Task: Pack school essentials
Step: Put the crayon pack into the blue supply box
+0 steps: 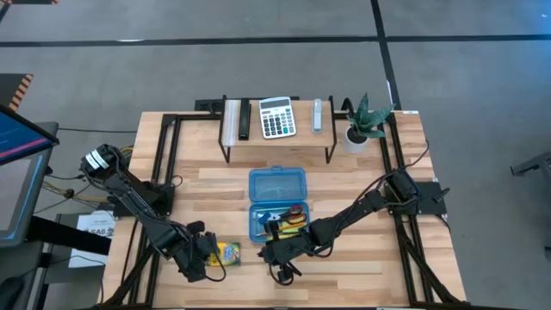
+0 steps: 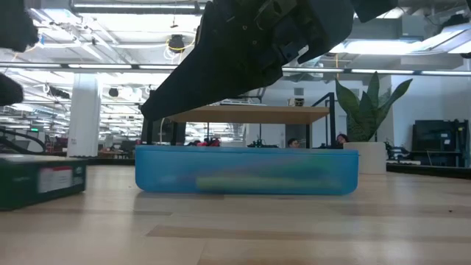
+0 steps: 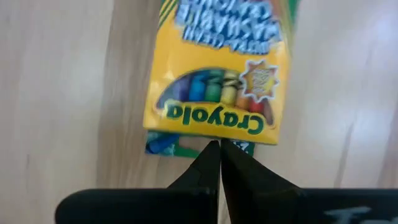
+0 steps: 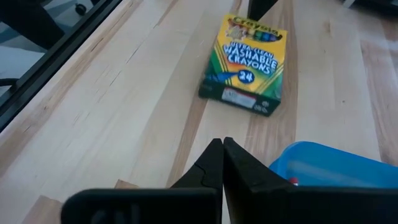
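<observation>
1. The yellow crayon box [image 1: 226, 252] lies flat on the table [image 1: 362, 185], just left of the blue case [image 1: 277, 203], not yet packed.
2. The left gripper [image 1: 205, 251], fingers pinched together and empty, sits at the box's end; it should open before grasping.
3. The right gripper [image 1: 274, 254], also closed and empty, hovers between box and case; best kept clear.

A blue translucent case [image 2: 246, 171] sits on the wooden counter [image 2: 294, 228], a dark arm [image 2: 250, 44] above it, a green box [image 2: 40, 180] at the left edge, and a potted plant [image 2: 366, 118] behind.
</observation>
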